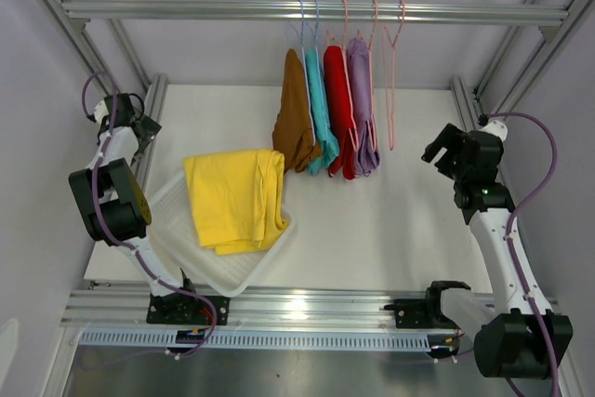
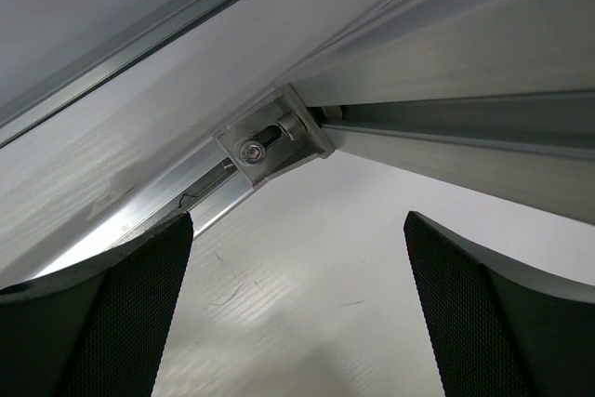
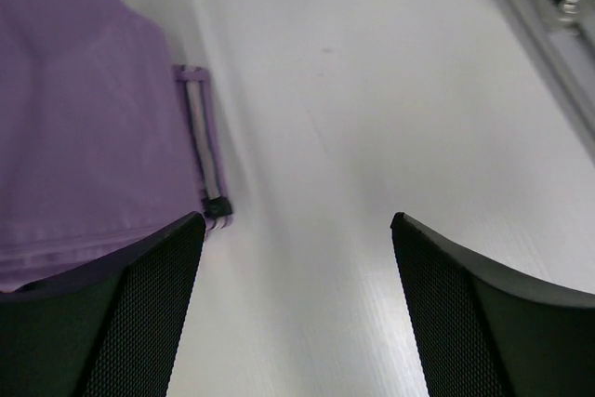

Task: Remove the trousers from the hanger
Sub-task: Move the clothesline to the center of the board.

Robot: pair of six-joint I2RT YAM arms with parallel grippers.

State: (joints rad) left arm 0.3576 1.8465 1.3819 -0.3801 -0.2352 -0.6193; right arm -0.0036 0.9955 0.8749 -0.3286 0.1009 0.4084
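The worktop (image 1: 390,230) is a flat white panel inside an aluminium-profile frame, with pale wall panels at the rear and on both sides. A horizontal aluminium rail (image 1: 186,11) spans the rear of the cell above the worktop. Four garments hang side by side from thin wire hangers on this rail, from left to right: the brown trousers (image 1: 295,123), the teal trousers (image 1: 318,109), the red trousers (image 1: 339,123) and the lilac trousers (image 1: 361,109). Their lower ends reach down to about worktop level. A bare pink hanger (image 1: 390,90) hangs just beside the lilac pair, on its right. The yellow trousers (image 1: 232,197) are off the rail and lie folded in a white tray (image 1: 232,276) at the front left of the worktop, one edge draped over the tray's right rim. The left pincer (image 1: 144,125) sits at the rear left edge of the worktop, well apart from all garments, its jaws spread wide and holding nothing. Its wrist view shows a bolted corner bracket (image 2: 274,141) where frame profiles meet. The right pincer (image 1: 439,148) hovers over the right side of the worktop, near the hanging row and facing it, jaws wide and holding nothing. Its wrist view shows lilac cloth and a striped waistband (image 3: 198,137) ahead of the left finger, with bare white worktop between the fingers.
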